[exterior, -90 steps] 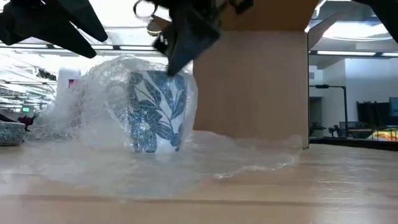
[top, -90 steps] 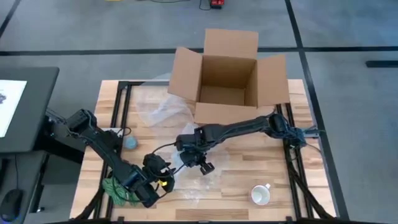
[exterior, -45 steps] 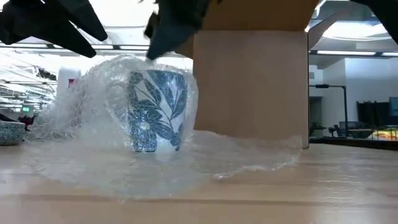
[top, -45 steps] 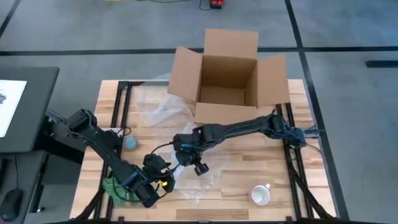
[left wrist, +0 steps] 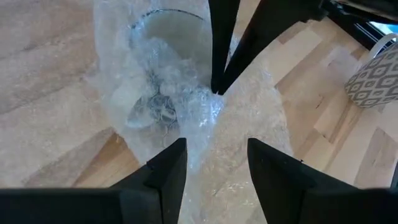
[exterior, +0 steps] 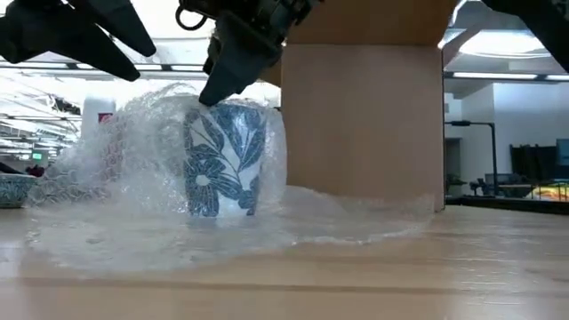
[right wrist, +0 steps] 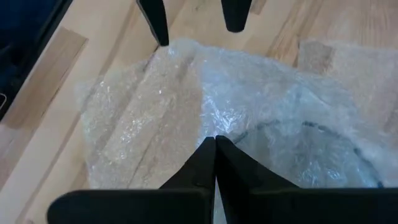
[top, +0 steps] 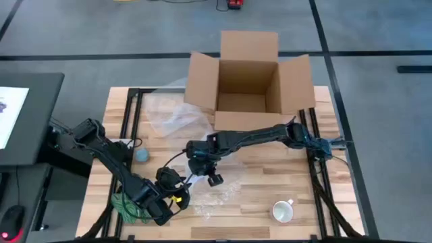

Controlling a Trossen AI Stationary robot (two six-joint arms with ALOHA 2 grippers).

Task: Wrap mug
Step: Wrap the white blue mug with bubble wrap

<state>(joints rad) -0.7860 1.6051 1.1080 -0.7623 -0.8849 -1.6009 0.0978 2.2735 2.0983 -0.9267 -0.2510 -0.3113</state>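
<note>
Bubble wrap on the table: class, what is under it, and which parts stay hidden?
Under the bubble wrap stands a white mug with blue leaves. Its far side and handle are covered. The right gripper pinches the wrap at the rim.

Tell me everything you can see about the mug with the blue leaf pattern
The mug is white, looks ceramic, and carries a dark blue leaf and flower print. It stands upright on the wooden table, its open mouth up. Clear bubble wrap lies under it and drapes over its sides and rim. The right claw, shut, pinches the wrap at the rim. The left claw hangs open just above. No handle shows.
</note>
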